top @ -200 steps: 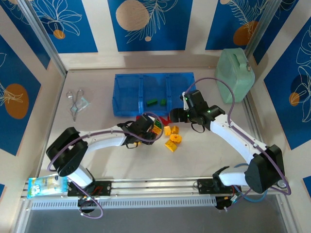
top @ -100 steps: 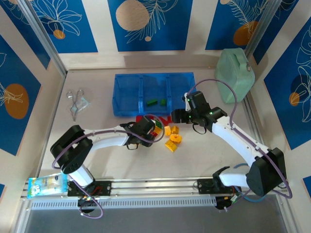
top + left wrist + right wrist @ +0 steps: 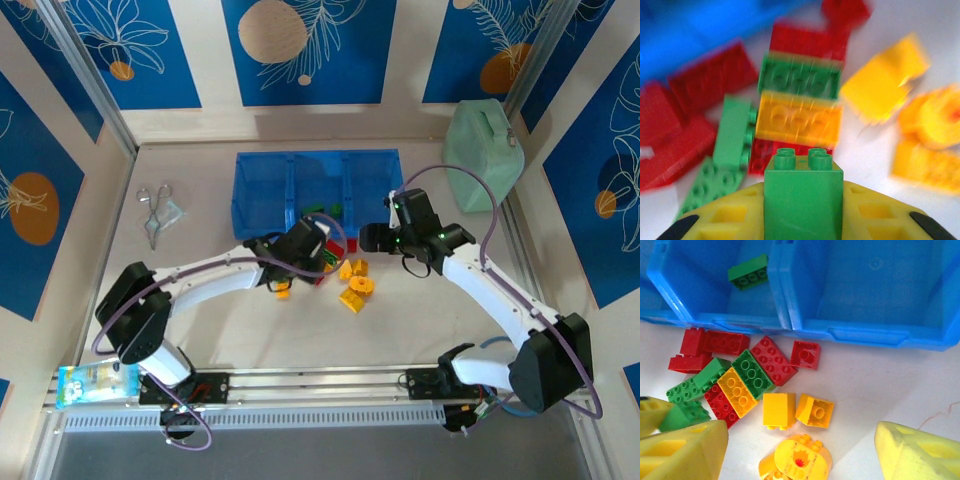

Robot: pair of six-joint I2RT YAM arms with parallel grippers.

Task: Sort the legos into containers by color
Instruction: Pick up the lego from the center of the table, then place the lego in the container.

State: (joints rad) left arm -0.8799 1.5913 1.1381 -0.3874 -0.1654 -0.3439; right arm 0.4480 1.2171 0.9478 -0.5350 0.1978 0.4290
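The left arm's yellow padded fingers (image 3: 725, 222) are clamped on a small green studded plastic brick (image 3: 803, 192), which stands upright between them with its studs pointing away from the camera. I judge it is held so in order to carry it to the translucent blue plastic tray (image 3: 262, 190), where another green brick (image 3: 749, 272) lies in one compartment.

The right arm's fingers (image 3: 687, 450) stand wide apart and grip nothing. The round yellow piece (image 3: 796, 460) lies on the white surface (image 3: 865, 385) below the gap, so it may be the next thing to take. The loose bricks (image 3: 747, 377), red, green and yellow, lie close together just in front of the tray's near wall.

The left wrist view shows the grip clearly, but the pile behind it is blurred. The right wrist view gives the pile and the compartment sharply. The top view shows both arms meeting over the pile.
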